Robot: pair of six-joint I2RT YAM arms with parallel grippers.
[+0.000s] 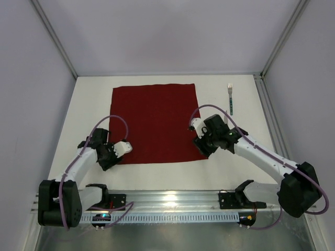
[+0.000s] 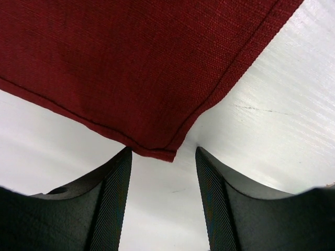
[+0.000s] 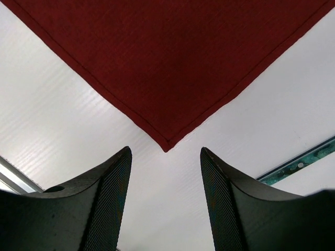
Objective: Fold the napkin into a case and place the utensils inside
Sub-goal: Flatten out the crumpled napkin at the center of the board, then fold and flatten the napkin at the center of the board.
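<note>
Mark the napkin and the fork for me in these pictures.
napkin point(image 1: 154, 123): top external view, centre of the flat red cloth.
fork point(image 1: 230, 100): top external view, middle of its length, just below the silver head.

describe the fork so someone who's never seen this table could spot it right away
Find the big dark red napkin lying flat on the white table. Just past its right edge, near the far corner, lies the fork, tines pointing to the table's far side. It is a thin thing, with a silver head and a slim teal handle.
</note>
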